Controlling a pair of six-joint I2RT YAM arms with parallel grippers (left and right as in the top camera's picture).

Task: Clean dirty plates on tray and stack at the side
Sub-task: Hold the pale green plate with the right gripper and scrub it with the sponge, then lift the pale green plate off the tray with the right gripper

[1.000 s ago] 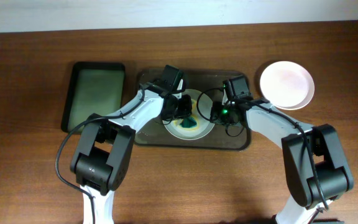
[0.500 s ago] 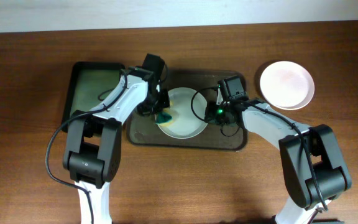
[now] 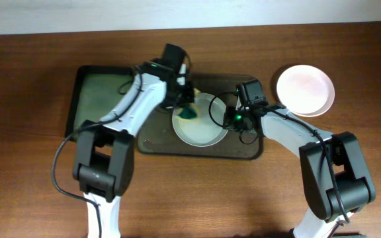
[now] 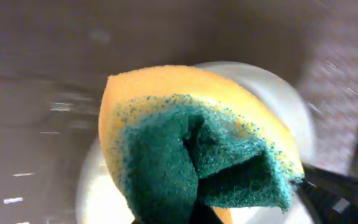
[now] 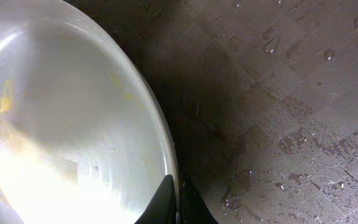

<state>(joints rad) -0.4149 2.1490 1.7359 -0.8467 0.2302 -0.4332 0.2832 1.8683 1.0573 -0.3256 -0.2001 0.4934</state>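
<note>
Sponge [image 4: 191, 155], clamped in left gripper [image 3: 184, 107], was shifted up the plate [image 3: 204, 132]; its rim, pinched by right gripper [image 5: 173, 196], could be scrubbed loose.

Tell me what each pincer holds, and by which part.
Left pincer grips the folded sponge at its green crease. Right pincer pinches the rim of the plate on the tray.

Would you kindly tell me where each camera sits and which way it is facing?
Overhead: fixed above the table, looking straight down on tray, basin, both arms.
Left wrist: on that wrist, facing down at the sponge in the left tool and the plate beneath.
Right wrist: low over the tray, facing the plate whose rim the right tool pinches.
Shared: all three show that plate.
</note>
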